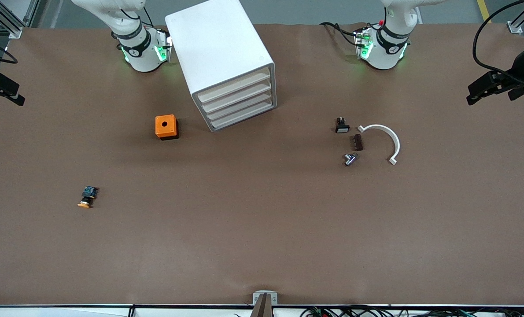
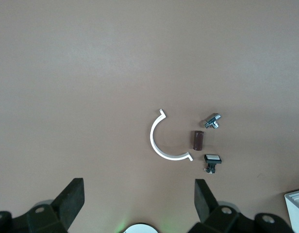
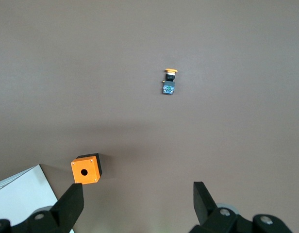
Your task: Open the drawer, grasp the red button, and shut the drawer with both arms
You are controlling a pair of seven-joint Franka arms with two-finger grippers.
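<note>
- Two pairs of jaws, both spread wide and holding nothing: left gripper (image 2: 137,187) and right gripper (image 3: 137,190), each raised high over the brown table (image 1: 262,237) close to its own arm's base.
- No telling where the red-capped button lies: seen in none of the views, and nothing between either pair of fingers.
- Both arms drawn back along the edge farthest from the front camera, wrists pointing down at the tabletop, waiting.
- White drawer cabinet (image 1: 220,48) between the two bases, turned at an angle, smooth with rounded corners; four shallow drawers (image 1: 240,99) stacked in its face, all pushed in flush.
- Orange box (image 1: 166,127) with a round hole in its top and a black base, just beside the cabinet toward the right arm's end.
- Orange-capped button (image 1: 87,196) with a black-and-blue body, on its side, well apart from the box and nearer the front camera.
- Toward the left arm's end, a close cluster: black button with a white face (image 1: 342,125), small dark brown block (image 1: 357,142), shiny metal fitting (image 1: 350,159), and a white half-ring clamp (image 1: 396,143) curving beside them.
</note>
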